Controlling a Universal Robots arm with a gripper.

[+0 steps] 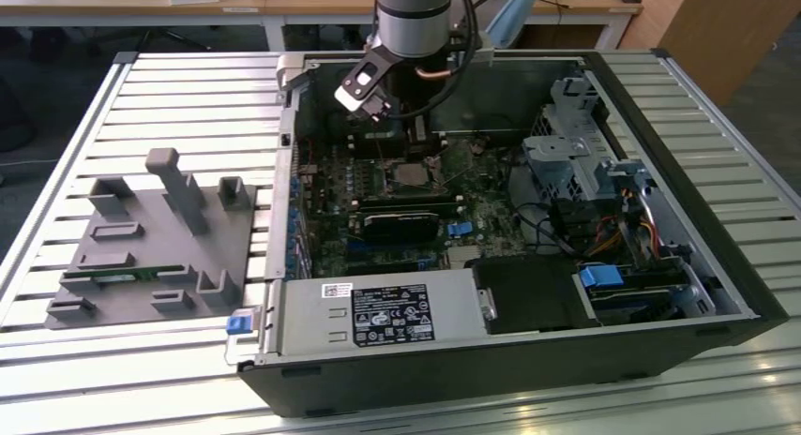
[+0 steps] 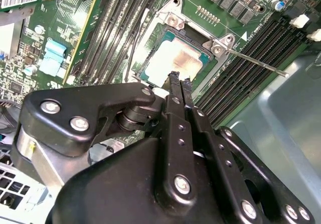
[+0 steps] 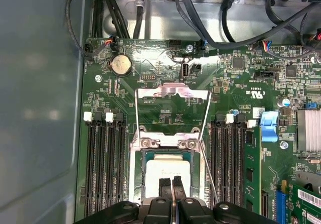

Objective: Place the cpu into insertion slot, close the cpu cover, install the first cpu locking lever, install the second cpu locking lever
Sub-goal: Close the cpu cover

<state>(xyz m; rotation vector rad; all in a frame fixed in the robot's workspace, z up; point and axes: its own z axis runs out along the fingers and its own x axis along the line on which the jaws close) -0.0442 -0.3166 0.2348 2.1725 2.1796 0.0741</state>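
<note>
We see the cpu (image 3: 168, 166) lying flat in the insertion slot (image 3: 134, 174), in the far half of the PC case (image 1: 738, 294), so step 1 looks done. The claw (image 3: 172, 183) is pinched shut w/ nothing in it, just over the chip's edge. The cpu cover (image 3: 173, 92) stands open across from the claw. Shutting it prob. needs a push on its raised edge.

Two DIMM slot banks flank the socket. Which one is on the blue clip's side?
The bank with the blue clip just past it; the other bank runs along the bare grey case wall. The gripper hangs over the cpu between them.
</note>
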